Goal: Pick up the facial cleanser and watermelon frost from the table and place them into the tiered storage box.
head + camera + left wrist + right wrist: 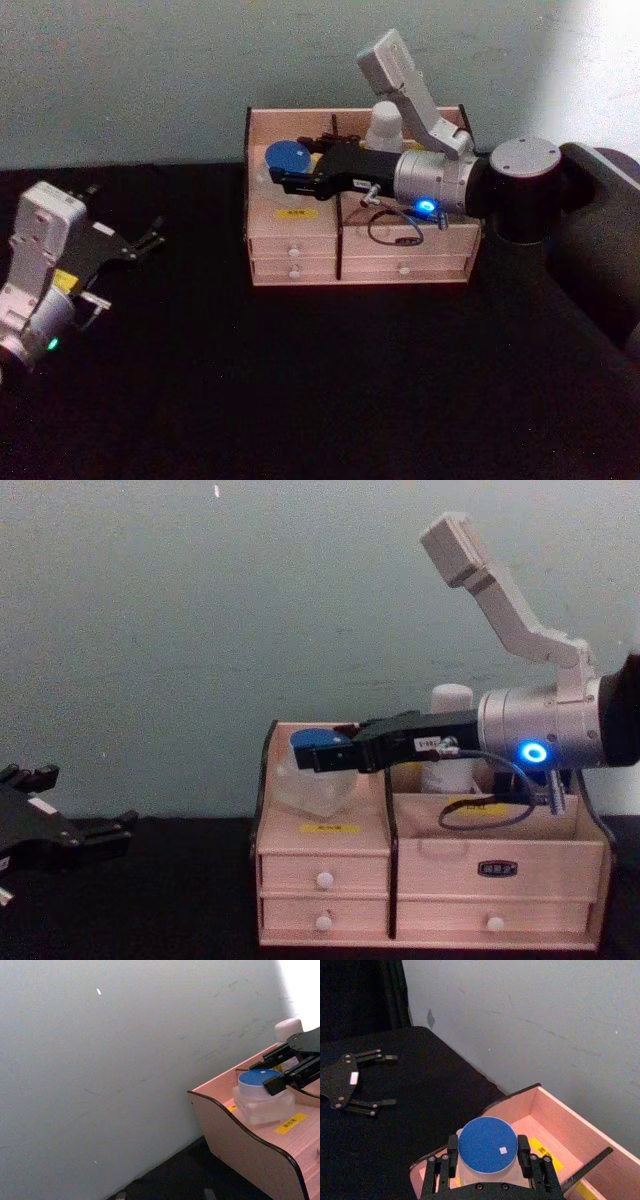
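Left gripper (152,236) idles at eight o'clock, spread open and empty, clear of the work. Right gripper (487,1141) clasps the watermelon frost (318,785) by its lid, probably to clear the left compartment walls of the tiered storage box (300,245). At its three o'clock the facial cleanser (385,122) stands stowed.

My right gripper (290,168) reaches over the pale pink wooden tiered box (300,262), fingers flanking the blue-lidded clear round jar (287,156); my left gripper (152,237) hangs spread-fingered, well apart.
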You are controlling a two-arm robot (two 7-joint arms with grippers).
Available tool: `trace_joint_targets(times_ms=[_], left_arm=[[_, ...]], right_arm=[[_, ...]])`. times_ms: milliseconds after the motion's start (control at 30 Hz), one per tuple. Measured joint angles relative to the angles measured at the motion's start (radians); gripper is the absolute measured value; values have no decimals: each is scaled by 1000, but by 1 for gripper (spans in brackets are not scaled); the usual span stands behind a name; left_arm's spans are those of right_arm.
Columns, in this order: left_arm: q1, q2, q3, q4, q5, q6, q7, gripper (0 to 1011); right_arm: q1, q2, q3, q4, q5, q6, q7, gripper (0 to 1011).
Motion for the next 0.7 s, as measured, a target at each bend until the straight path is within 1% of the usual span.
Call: trace_joint_targets(times_ms=[300, 467, 700], left_arm=[[0, 0, 0, 0, 0, 0, 0, 1001], [0, 0, 0, 0, 0, 0, 0, 1001], [0, 0, 0, 0, 0, 0, 0, 1001]], right_arm=[[6, -16, 14, 33, -19, 11, -1, 706], [6, -18, 23, 37, -25, 12, -1, 706], [5, -17, 21, 36, -24, 12, -1, 706]])
